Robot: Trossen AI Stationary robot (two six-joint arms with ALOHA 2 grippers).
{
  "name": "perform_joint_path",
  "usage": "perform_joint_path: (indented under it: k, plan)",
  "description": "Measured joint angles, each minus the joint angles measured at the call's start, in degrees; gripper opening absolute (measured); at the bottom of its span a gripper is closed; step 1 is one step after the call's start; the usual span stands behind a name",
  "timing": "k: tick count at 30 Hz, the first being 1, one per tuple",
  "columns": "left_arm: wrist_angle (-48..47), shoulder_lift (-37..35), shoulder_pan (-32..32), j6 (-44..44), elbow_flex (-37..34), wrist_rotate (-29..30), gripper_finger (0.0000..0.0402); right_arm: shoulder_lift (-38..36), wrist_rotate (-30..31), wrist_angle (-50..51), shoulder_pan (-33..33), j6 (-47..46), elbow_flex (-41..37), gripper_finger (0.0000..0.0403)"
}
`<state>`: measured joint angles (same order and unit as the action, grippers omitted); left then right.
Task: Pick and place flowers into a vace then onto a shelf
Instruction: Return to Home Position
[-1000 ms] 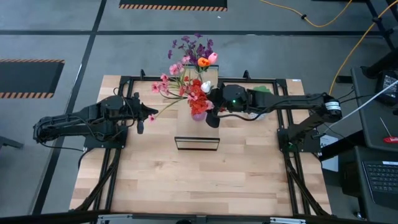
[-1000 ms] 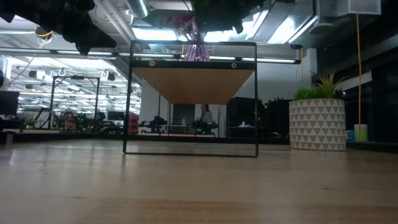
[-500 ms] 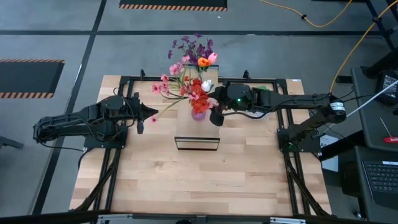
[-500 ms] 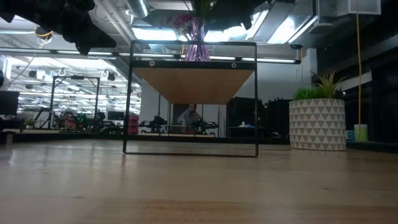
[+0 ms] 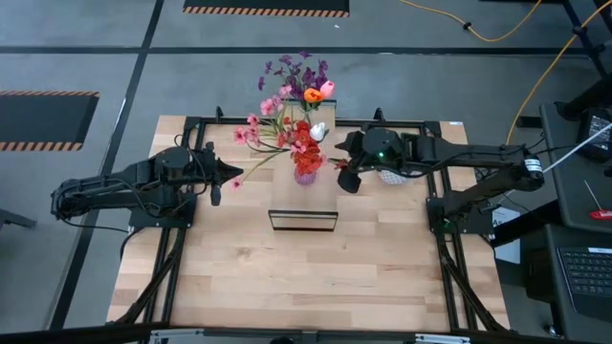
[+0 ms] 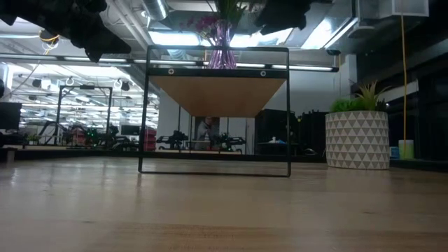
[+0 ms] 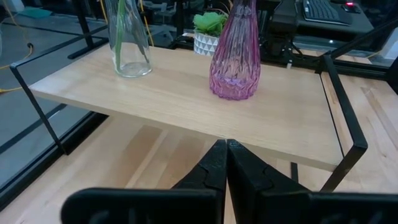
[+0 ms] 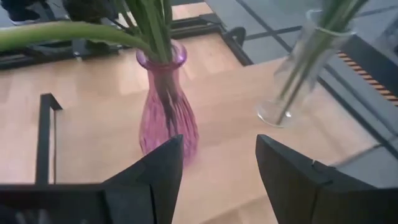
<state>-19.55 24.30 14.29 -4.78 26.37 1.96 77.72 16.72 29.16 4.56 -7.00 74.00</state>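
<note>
A pink-purple ribbed vase (image 5: 305, 176) stands upright on the light-wood shelf (image 5: 287, 199), holding red and pink flowers (image 5: 304, 143). A clear vase (image 7: 129, 43) with the purple cluster and tulips (image 5: 298, 76) stands nearer the shelf's far end. My right gripper (image 5: 346, 178) hovers open just right of the purple vase (image 8: 165, 118), apart from it. My left gripper (image 5: 229, 174) waits shut to the left of the shelf, higher than its plank (image 7: 186, 106).
A round green plant in a white patterned pot (image 6: 357, 140) stands on the table right of the shelf, under my right arm. The dark-framed hollow end of the shelf (image 5: 303, 221) faces the near side. The table's near half (image 5: 306, 277) is bare wood.
My right gripper has drawn back from the purple vase toward the table's right edge. The vase and its flowers stay upright on the shelf.
</note>
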Motion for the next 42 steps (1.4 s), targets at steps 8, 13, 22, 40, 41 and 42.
perform_joint_path:
  k: [8, 13, 22, 40, 41, 42]
  plan:
    - [0.02, 0.02, 0.00, 0.00, 0.00, 0.00, 0.0006, -4.82, 5.62, 3.13, -3.53, 0.81, -0.71, 0.0202]
    - [0.19, 0.00, 0.01, 0.00, 0.00, 0.04, 0.0006, -8.37, 8.62, -1.84, -7.52, 1.36, -8.34, 0.0195]
    - [4.91, -0.03, 0.11, 11.24, 0.00, 1.12, 0.0002, -17.49, 8.64, -25.97, -12.32, 4.68, -30.59, 0.0107]
    - [11.41, -24.19, 3.49, 14.54, -11.51, 2.55, 0.0002, -33.93, -7.42, -40.25, -8.13, 9.42, -45.29, 0.0002]
    - [11.67, -24.24, 3.49, 14.49, -12.33, 2.33, 0.0002, -34.56, -8.48, -40.21, -7.70, 9.96, -45.29, 0.0002]
    - [12.19, -24.24, 3.49, 14.52, -13.02, 1.60, 0.0002, -35.18, -9.28, -39.83, -7.28, 10.44, -45.31, 0.0002]
